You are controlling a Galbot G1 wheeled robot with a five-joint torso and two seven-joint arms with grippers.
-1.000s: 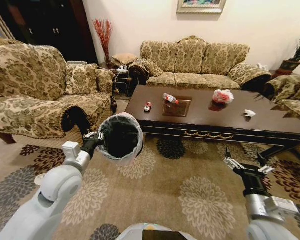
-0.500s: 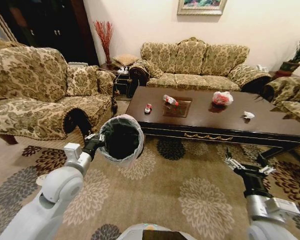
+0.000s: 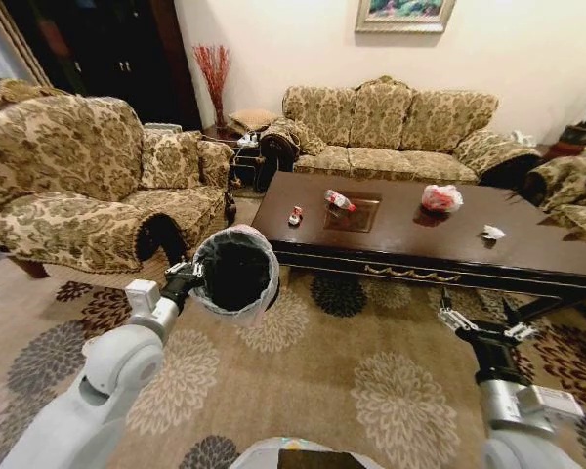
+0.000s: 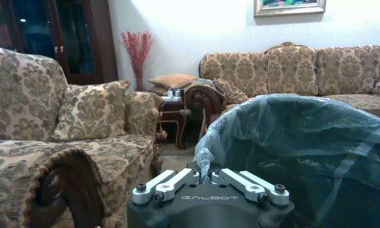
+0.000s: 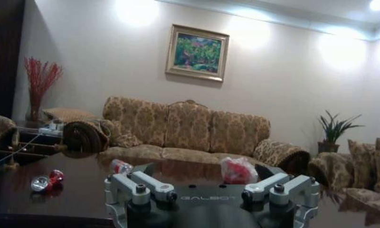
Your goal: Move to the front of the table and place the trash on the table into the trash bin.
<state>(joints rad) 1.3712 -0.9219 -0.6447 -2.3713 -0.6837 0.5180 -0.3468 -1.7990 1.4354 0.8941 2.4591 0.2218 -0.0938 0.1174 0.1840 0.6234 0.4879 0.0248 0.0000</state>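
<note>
Floor nearest the robot: beige carpet w/ grey-brown flower medallions point(image 3: 303, 381), running under everything.

Left gripper point(image 3: 188, 274) held low over the carpet, fingers clamped on the rim of the small round black trash bin w/ translucent grey-white liner point(image 3: 236, 272); bin is tipped, mouth facing the head cam, off the floor, short of the table's near-left corner. Left wrist view shows the pinch on the liner edge point(image 4: 206, 176).

Right gripper point(image 3: 477, 324) hovers over the carpet just short of the table's near edge, toward its right end, fingers spread apart, nothing between them; wrist view same point(image 5: 209, 187).

Beyond: large glossy dark brown wooden coffee table w/ gold trim point(image 3: 400, 256). Trash on top, all apart from each other:
- red-and-silver crushed drink can, near the left end
- clear plastic bottle w/ red label point(image 3: 339, 200), lying on its side at the inset centre panel's left edge
- red-and-white plastic bag bundle point(image 3: 440, 198), toward the far edge, right of centre
- white paper scrap point(image 3: 492, 233), toward the right end

Around: floral gold-brown armchair sofa point(image 3: 78, 186) left of the table, floral three-seat sofa point(image 3: 391, 132) behind its far edge. Dark side table point(image 3: 246, 156) in the corner between them, red dried-branch vase point(image 3: 214, 83) behind it. Framed painting point(image 3: 405, 14) on the cream wall. Potted green plant point(image 5: 333, 135) far right.
</note>
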